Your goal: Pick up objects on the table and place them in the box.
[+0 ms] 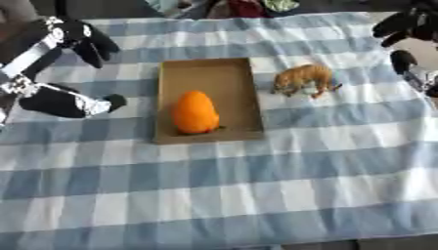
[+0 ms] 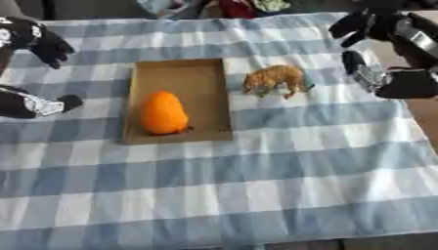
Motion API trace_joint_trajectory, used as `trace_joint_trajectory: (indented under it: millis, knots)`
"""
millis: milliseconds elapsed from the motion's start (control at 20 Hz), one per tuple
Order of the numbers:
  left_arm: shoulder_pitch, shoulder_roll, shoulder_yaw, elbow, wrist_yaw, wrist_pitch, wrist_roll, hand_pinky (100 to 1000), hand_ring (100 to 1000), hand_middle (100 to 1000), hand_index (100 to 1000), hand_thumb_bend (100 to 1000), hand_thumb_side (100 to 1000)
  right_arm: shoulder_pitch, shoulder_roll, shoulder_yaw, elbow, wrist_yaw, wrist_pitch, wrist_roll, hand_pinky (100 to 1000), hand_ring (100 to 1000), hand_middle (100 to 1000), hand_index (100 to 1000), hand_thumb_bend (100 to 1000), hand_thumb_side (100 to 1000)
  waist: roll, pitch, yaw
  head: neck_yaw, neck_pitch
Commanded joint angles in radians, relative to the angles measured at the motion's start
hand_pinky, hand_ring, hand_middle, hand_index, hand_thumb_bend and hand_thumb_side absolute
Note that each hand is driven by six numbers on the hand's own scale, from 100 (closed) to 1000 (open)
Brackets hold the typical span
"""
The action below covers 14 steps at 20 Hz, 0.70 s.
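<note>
Fingers of my left hand [image 1: 64, 63] hang spread, holding nothing; orange object [image 1: 195, 112] lies in the box [image 1: 208, 73] beside them. Right eye: my right hand [image 2: 389, 49] hovers open, toy animal [image 2: 275, 78] standing just off its fingertips.

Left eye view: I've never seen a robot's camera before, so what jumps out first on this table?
The bright orange egg-shaped object grabs the eye first, lying in the near end of the shallow brown box on the blue-and-white checked cloth. Just right of the box stands a small tan toy animal, apart from it. A black robot hand hangs at each side, left hand and right hand, neither touching anything.
</note>
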<state>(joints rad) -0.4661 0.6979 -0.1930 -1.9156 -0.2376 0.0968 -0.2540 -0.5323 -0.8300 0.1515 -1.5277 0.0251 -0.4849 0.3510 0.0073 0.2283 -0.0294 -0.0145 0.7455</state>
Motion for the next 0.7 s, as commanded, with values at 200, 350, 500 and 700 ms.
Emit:
trace_joint_trajectory:
  millis: [200,350,500,700]
  knots:
    - [0.012,0.005,0.034,-0.044,0.025,0.009,0.022,618,542,542,705,567,100,-0.089,-0.051,0.038,0.124,0.094,-0.083,0.041,731,823,798,814,125,485,-0.005,-0.022,0.008,-0.011,-0.003]
    - [0.022,0.0,0.04,-0.047,0.029,0.008,0.022,619,542,543,705,566,100,-0.124,-0.037,0.052,0.184,0.147,-0.112,0.058,748,842,818,825,154,498,-0.006,-0.022,0.012,-0.012,-0.002]
    - [0.032,-0.004,0.045,-0.048,0.031,0.008,0.022,619,542,543,705,568,100,-0.158,-0.009,0.061,0.242,0.194,-0.132,0.066,776,872,852,836,209,535,-0.006,-0.023,0.014,-0.013,-0.002]
    - [0.038,-0.006,0.047,-0.048,0.032,0.006,0.018,619,543,544,705,567,100,-0.201,0.036,0.068,0.316,0.247,-0.149,0.093,821,908,887,863,333,622,-0.003,-0.025,0.016,-0.014,-0.002]
